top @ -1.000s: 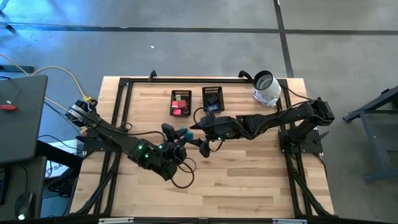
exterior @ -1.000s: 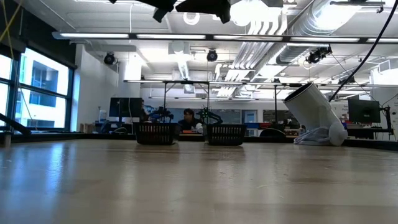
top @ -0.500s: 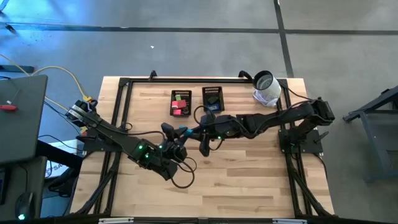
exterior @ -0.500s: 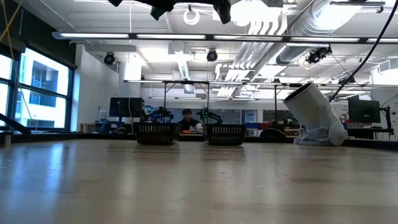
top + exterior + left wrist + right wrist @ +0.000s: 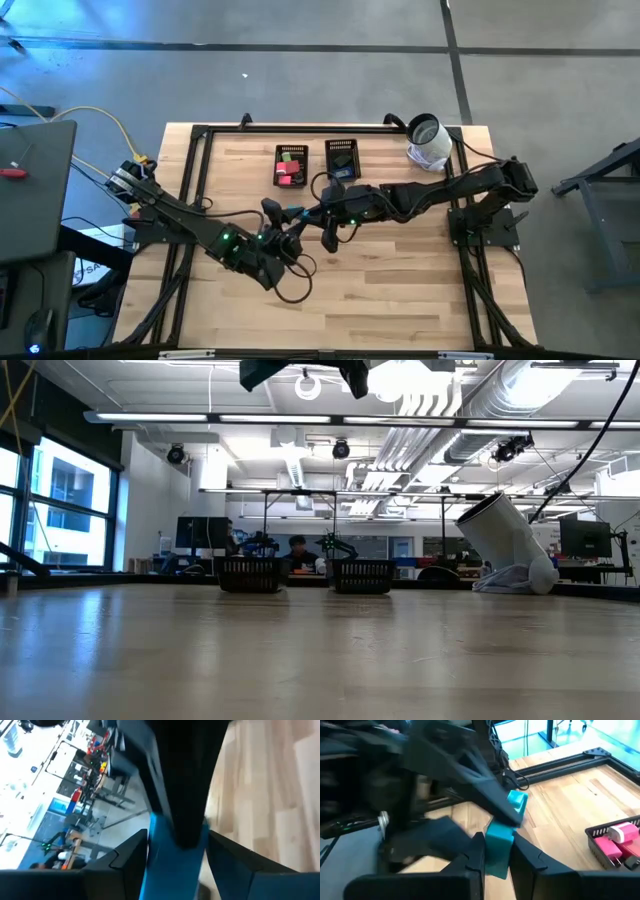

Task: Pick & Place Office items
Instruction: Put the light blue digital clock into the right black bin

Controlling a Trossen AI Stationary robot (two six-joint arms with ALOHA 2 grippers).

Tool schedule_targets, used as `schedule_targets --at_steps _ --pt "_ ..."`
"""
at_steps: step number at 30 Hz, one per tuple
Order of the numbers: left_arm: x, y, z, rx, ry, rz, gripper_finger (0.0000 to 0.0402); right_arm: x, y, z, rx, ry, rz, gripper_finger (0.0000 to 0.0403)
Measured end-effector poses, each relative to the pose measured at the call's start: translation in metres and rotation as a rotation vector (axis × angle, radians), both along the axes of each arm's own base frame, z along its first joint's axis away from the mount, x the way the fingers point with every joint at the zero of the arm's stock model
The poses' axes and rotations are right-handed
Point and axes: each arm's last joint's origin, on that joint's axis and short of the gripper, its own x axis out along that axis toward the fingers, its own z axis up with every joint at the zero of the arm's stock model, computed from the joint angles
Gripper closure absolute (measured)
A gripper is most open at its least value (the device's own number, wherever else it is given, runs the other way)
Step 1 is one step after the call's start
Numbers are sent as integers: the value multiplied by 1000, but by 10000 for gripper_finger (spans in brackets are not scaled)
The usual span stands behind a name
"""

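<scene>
While both grippers meet mid-frame over the worktop (image 5: 400, 270), a handover looks underway. The right gripper (image 5: 497, 854) fingers clamp a teal block (image 5: 498, 845); whether the left gripper (image 5: 290, 222) fingers also grip it cannot be told. Next, one must release cleanly.

Bright, even light from overhead on the counter (image 5: 400, 290), shadows soft. Low view: ceiling strip lights (image 5: 300, 420) glare white, and windows (image 5: 60, 500) glow at one side. Left wrist view is heavily smeared with blur. Right wrist view blurs on the dark arm (image 5: 420, 765) close by, crisper toward the pink pieces (image 5: 615, 840).
</scene>
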Motion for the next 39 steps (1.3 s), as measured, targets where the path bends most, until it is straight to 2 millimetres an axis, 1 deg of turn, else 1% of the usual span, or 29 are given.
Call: schedule_targets --at_steps 3,11,15,18,22,27,33,39 --pt "0 -4 2 -10 -28 -8 208 0 -1 0 -1 3 -4 359" --pt "-6 -17 4 14 -21 -59 203 0 -2 -1 -10 10 -27 359" --pt "-11 -26 4 9 -30 -82 202 0 -10 -3 -16 27 -50 359" --pt "-18 -35 4 3 -53 -86 202 -2 -18 -7 -40 81 -105 359" --pt "-31 -47 1 -12 -74 -99 202 -4 -34 -14 -73 155 -187 359" --pt "-45 -57 -5 -97 -91 -124 201 -9 -61 -21 -87 244 -265 359" --pt "-55 -58 -14 -259 -53 -138 201 -19 -101 -28 -78 355 -368 359" --pt "-56 -57 -18 -369 -27 -128 201 -29 -140 -32 -18 399 -395 359"
